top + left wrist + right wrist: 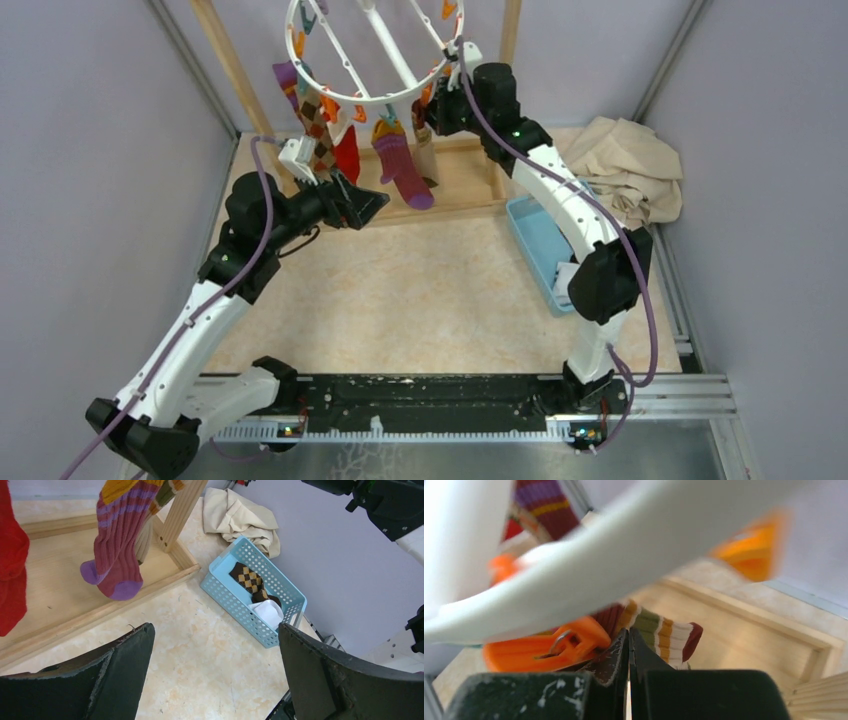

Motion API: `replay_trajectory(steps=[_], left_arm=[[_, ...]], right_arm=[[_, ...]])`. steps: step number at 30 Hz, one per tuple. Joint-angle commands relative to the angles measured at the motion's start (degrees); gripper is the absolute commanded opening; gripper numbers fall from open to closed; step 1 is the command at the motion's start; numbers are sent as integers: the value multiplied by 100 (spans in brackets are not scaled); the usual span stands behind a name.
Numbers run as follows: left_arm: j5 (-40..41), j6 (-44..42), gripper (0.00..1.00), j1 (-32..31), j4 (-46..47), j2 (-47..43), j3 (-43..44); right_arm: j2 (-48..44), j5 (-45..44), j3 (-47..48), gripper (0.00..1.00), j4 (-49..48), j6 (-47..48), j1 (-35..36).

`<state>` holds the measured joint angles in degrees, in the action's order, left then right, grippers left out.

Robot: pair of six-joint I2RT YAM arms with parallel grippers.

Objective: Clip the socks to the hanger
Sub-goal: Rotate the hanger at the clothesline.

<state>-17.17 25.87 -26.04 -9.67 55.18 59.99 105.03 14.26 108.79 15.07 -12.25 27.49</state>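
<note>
**Top view:** The hanger (pixel 393 52) is hung within the wooden frame (pixel 225 60), and several socks (pixel 405 170) are clipped along its near rim. The left tool (pixel 368 208) is spread wide just below them. The right tool (pixel 440 108) is raised to the rim.

**Left wrist view:** A diamond-check sock (pixel 247 579) and a white sock (pixel 267 612) are seen in the blue basket (pixel 230 600) on the surface (pixel 200 670).

**Right wrist view:** The right tool's jaws are pressed together, just beside an orange peg (pixel 549 647).

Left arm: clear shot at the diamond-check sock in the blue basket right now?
Probably yes. The left gripper is open and empty, with nothing between it and the basket holding the diamond-check sock. The right arm stands close beside the basket and might crowd it.
</note>
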Motion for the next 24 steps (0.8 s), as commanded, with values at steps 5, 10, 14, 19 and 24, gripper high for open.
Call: replay_trajectory(steps=[5,10,14,19,24], left_arm=[[87,-250,98,-543,-327,103,709],[109,-261,98,-657,-132,216,731],[437,-240,98,-670,-24,328,592],[1088,-343,98,-666,6,396,552],[1373,-458,98,-667,-44,330,537]], right_arm=[[-832,217,-561,0,-431,162,902],[-851,260,-797,0,-601,20,1106],[-826,248,-901,0,-738,-23,1353],[-610,316,-749,0,-795,-98,1598],[-597,14,-777,0,-610,103,1768]])
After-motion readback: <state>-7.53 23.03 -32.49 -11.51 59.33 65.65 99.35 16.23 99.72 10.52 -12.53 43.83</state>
